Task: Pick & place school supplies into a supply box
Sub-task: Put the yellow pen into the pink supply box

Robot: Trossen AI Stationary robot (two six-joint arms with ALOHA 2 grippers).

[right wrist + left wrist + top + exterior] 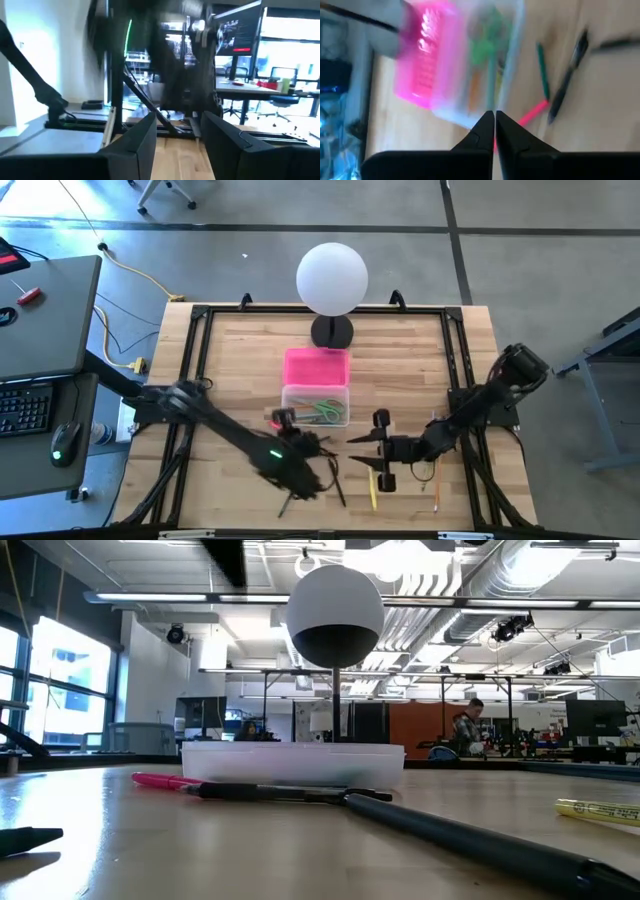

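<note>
The wooden table (240, 370) sits inside a black frame, with grey floor all round and a desk with a keyboard (25, 408) off its left side. Across the table at surface height, the room behind is an open workshop with ceiling ducts and a person (465, 727) far back.

The white globe lamp (332, 278) stands at the far middle of the table. Just in front of it lies the supply box (316, 402), its pink lid (317, 366) folded back toward the lamp, with green-handled scissors (322, 413) and a few pens inside; their colours blur in the left wrist view.

The left arm is smeared by motion, so its outline is hard to read; the left gripper (494, 125) hangs just short of the box's near edge, its fingers pressed together with nothing between them. The right gripper (382, 450) lies to the right of the box's near corner, fingers spread apart and empty.

Loose supplies lie along the near edge: a yellow pen (373, 488), a black pen (270, 792), a pink marker (160, 780), possibly an orange pencil (437, 490). Bare wood remains on either side of the box.
</note>
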